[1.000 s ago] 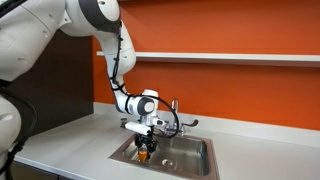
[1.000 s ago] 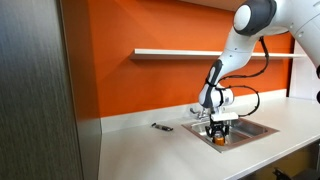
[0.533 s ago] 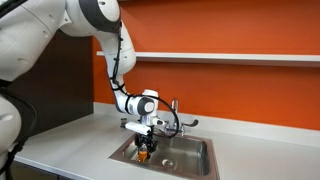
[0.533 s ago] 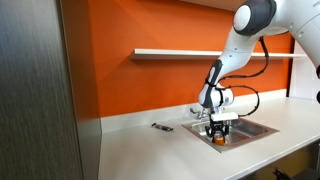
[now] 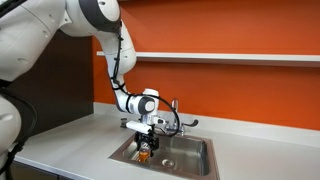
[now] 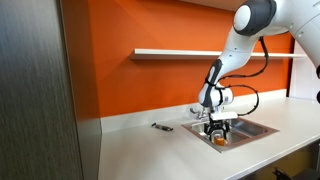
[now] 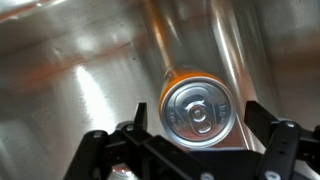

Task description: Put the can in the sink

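- One can [image 7: 198, 110] is standing upright inside the sink [image 5: 196, 160], its silvery top facing the wrist camera and bare steel filling the view around it. It is sitting toward one end of the basin, off to the side of the faucet [image 5: 176, 108], and looks to be on or just above the basin floor.
- Straddling it from above is the gripper [image 5: 147, 138], with one finger on each side. This is probably to keep the can vertical so it is set down rather than dropped on its side.
- The claw is not pressing on the can but standing clear of it, because there are margins in the wrist view on both sides.
- Arching over the counter [image 6: 120, 150], the arm [image 5: 117, 55] is bending downward, with its wrist pointing straight down into the basin in both exterior views.
- Judging by this, the task is nearly finished. Lifting away straight up would be avoiding a knock that tips the can.
- Lying on the counter well apart from the sink, a small dark object [image 6: 160, 127] is playing no part.
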